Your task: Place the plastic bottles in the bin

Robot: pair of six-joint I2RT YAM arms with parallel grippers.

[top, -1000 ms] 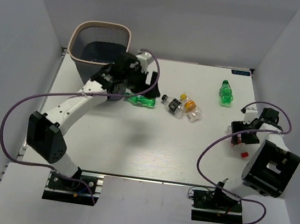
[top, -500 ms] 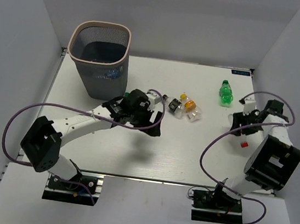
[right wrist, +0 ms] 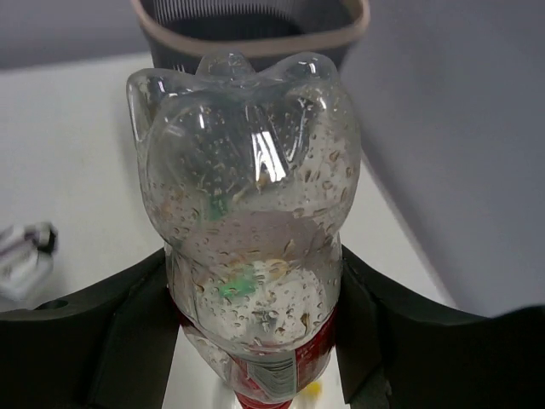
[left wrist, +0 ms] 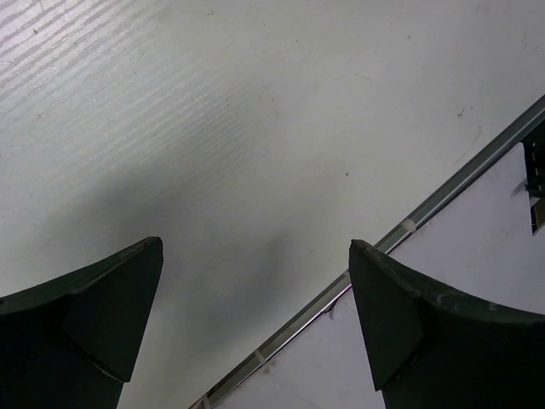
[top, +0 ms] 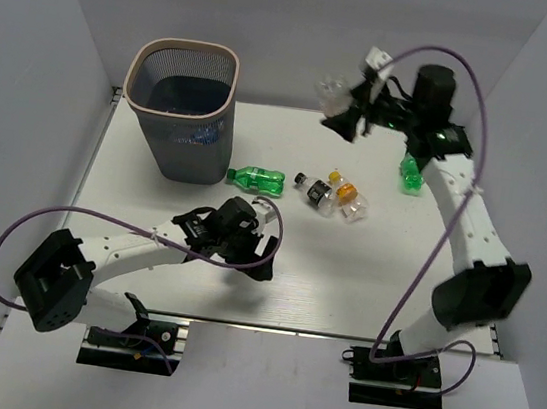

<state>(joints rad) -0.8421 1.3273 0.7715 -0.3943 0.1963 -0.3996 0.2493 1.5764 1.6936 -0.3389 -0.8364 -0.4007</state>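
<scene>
**A:** White table (top: 365,277), grey walls (top: 27,81) round it. Right gripper (top: 346,113)?

**B:** Upper centre of the top view, up in the air, well right of the bin (top: 185,148). It's clamped on a clear bottle (top: 334,91), with a finger on each side of it.

**A:** How does the bottle look?

**B:** In the wrist view the clear bottle (right wrist: 251,196) fills the middle, with its lobed base toward the top of the frame. There are droplets inside and a red label low down between the fingers (right wrist: 111,332). The bin rim (right wrist: 255,38) shows just above it.

**A:** And the bin?

**B:** Dark mesh, pale rim, upper left of the top view, standing on the table's far corner.

**A:** Left gripper (top: 248,247)?

**B:** Lower centre-left, jaws wide apart, nothing between them. Its wrist view shows only bare table and the table edge.

**A:** Other bottles?

**B:** A green bottle (top: 257,178) lies just right of the bin. A black-capped bottle (top: 313,192) and an orange-labelled bottle (top: 341,186) are bunched mid-table. A second green bottle (top: 412,172) is below the right arm. All are apart from both grippers.
</scene>
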